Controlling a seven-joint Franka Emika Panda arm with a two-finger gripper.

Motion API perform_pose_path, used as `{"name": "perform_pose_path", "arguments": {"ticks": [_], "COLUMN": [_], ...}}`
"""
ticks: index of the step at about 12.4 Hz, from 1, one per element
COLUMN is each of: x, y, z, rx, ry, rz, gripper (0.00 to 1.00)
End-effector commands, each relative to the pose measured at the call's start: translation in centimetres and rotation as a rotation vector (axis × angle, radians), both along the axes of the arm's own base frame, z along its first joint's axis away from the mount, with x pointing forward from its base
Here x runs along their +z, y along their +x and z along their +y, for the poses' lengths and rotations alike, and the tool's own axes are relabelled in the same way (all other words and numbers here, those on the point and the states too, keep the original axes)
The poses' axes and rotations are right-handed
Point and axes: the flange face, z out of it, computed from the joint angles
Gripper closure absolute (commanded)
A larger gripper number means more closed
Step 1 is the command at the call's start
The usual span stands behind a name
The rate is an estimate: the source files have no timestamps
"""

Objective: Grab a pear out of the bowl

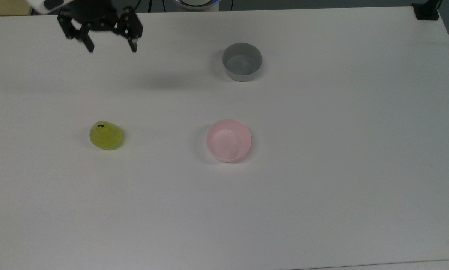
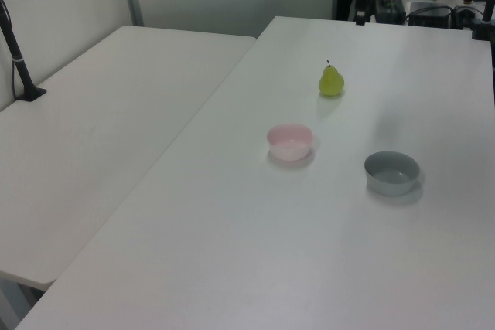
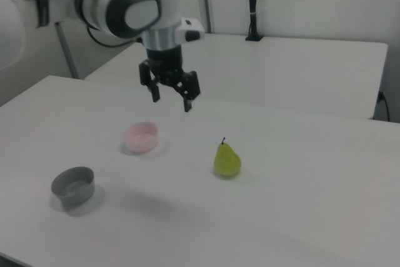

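Pear [image 1: 105, 135] stands upright on the table [image 1: 322, 206], well apart from the empty pink bowl [image 1: 228, 140]. Gripper [image 1: 111, 48] hangs high above, fingers spread, holding nothing. Pick looks done; likely only retreat left.

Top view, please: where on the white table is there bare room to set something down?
The white table is bare along the top view's whole lower half and right side. The yellow-green pear, pale pink plastic bowl and round grey bowl stand well apart. The top view's upper left is bare too, under the open black gripper.
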Motion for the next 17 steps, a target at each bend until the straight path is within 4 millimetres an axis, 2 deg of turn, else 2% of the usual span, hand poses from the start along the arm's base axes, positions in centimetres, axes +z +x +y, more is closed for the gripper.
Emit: {"name": "perform_pose_path", "arguments": {"ticks": [1,2,6,9,12,17], "x": [3.7,4.7,6.8,6.9,6.8,5.4], "y": [-3.6,-4.3,-5.6,-5.1,-4.5,-2.6], "z": [2.3,3.3,4.7,7.2,7.6,7.8], "rx": [-0.027,-0.043,-0.038,0.040,0.124,0.131], "ry": [-0.007,-0.004,0.002,0.001,-0.007,-0.027], "rz": [0.043,0.050,0.024,0.010,-0.019,-0.067], "gripper": [0.00,0.00,0.00,0.00,0.00,0.00]}}
